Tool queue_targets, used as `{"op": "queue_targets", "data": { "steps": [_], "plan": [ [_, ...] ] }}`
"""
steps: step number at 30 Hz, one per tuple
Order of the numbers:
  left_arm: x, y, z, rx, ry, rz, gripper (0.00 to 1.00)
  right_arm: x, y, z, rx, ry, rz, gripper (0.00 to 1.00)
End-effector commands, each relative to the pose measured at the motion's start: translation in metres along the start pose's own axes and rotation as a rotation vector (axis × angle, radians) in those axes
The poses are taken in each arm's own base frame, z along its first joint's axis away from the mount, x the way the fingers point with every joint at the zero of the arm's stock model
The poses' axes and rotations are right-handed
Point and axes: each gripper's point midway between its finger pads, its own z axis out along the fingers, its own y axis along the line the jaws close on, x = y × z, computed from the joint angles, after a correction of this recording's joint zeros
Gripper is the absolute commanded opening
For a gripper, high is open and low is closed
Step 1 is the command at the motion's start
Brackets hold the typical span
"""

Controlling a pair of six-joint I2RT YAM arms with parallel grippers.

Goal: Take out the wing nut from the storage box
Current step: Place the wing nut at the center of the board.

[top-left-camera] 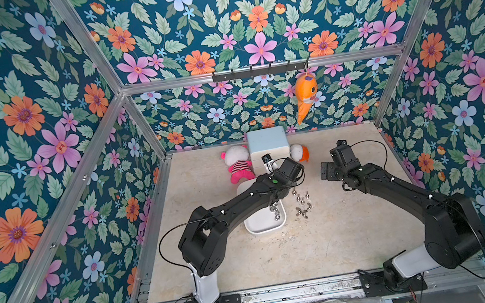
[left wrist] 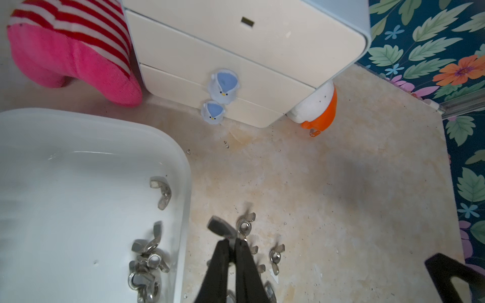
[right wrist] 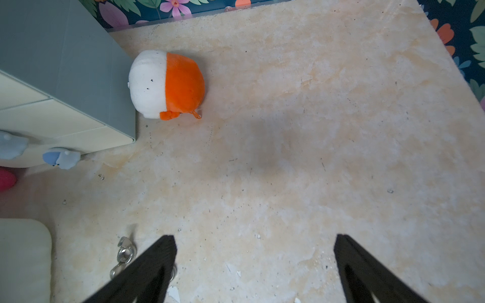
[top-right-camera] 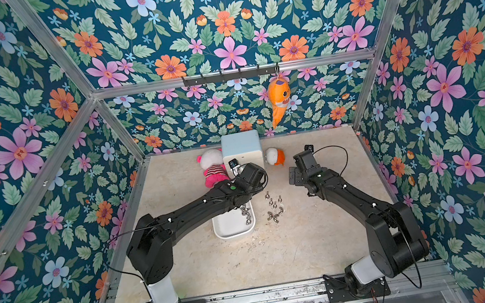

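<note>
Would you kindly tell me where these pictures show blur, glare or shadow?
Left wrist view: the left end effector and the wing nut at its tips are soft, glare streaks the storage box, a diffuse shadow lies on the table. Right wrist view: the open right end effector is dark and soft-edged, another soft shadow on the table. Both top views: evenly lit, sharp.

Storage box point(top-left-camera: 261, 222) holds wing nuts point(top-left-camera: 273, 212); loose nuts point(top-left-camera: 302, 202) lie just right of it; drawer cabinet point(top-left-camera: 267, 143) stands behind.
</note>
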Motion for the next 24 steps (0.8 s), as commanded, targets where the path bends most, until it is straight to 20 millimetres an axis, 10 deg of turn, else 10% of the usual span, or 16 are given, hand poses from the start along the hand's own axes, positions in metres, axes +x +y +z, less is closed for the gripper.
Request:
{"op": "queue_targets", "data": {
  "steps": [1,24],
  "plan": [
    [0.010,0.001,0.003,-0.023,0.022,0.061,0.12,-0.003,-0.002,-0.002,0.010,-0.013,0.011,0.99],
    [0.081,-0.015,0.031,-0.018,0.167,0.161,0.13,-0.007,0.001,-0.003,0.003,-0.018,0.014,0.99]
  ]
}}
